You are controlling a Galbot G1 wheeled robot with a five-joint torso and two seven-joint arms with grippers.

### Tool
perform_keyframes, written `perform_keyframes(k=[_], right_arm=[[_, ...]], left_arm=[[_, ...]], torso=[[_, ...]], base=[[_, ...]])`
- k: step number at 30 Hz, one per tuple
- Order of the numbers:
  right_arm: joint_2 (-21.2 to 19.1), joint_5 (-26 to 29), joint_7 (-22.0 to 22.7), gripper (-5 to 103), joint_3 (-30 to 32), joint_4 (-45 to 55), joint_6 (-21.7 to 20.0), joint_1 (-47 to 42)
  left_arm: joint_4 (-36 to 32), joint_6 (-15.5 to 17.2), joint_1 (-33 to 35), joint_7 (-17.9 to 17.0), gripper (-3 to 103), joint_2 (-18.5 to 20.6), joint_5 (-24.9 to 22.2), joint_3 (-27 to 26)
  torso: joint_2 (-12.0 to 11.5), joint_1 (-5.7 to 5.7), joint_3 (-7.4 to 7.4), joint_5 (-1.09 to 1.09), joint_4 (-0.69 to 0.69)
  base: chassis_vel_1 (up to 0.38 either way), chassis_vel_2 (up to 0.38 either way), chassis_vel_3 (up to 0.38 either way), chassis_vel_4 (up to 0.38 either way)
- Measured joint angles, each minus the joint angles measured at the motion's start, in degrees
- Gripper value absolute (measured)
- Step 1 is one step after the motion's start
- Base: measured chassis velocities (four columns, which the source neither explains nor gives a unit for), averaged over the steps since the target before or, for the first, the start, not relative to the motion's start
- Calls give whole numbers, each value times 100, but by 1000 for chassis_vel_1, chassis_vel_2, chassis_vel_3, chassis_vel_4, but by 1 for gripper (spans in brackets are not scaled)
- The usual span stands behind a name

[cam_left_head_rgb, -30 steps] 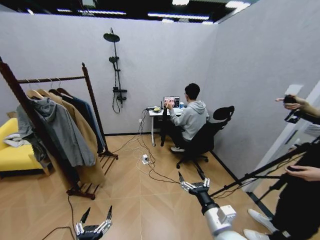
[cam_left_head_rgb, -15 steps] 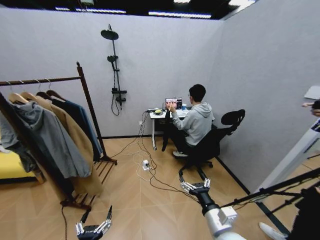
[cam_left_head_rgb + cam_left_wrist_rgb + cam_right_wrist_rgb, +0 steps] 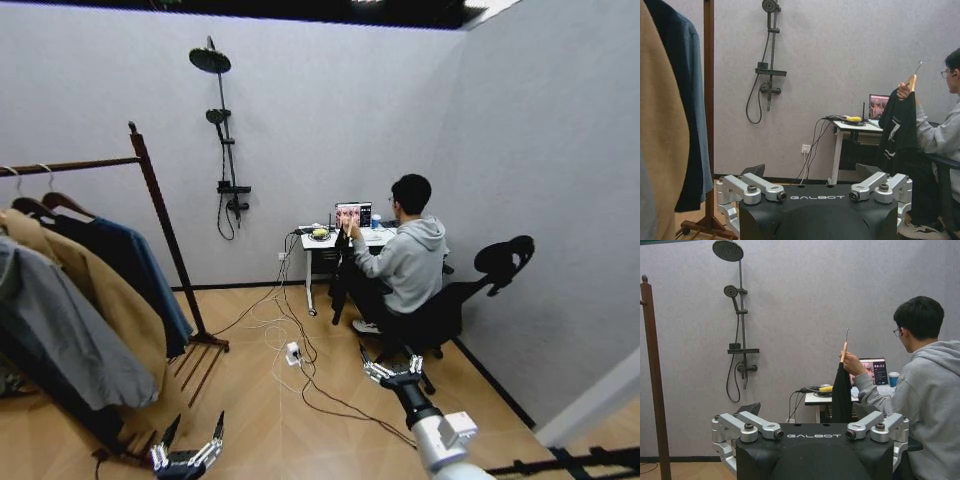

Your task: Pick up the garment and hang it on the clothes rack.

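the garment [image 3: 842, 392] hangs black from a pale hanger, held up by a seated person's hand [image 3: 849, 360] at the desk [image 3: 330, 240], well ahead of the right gripper [image 3: 392, 370] and apart from it. that gripper's fingers are spread wide and carry nothing. the left gripper [image 3: 187, 445] (low, nearer the robot) is likewise splayed and empty, with the clothes rack [image 3: 160, 230] ahead to its left, coats on its bar.
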Motion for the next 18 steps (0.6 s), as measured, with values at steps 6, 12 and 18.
perform_keyframes(k=[6,12,18], right_arm=[[2,5,0,100,29,-3,17,-4],[5,9,-2,100,51,-10,22,-14],[4,9,-5,100,65,-14,37,-20]], left_arm=[[0,0,0,0,100,-1,0,0],[0,0,0,0,100,0,0,-1],[0,0,0,0,100,-1,0,0]], torso=[[-1,2,1,2,3],[0,0,0,2,2],[0,0,0,2,3]], base=[[-300,304,315,-314],[-323,307,324,-314],[-315,301,328,-318]])
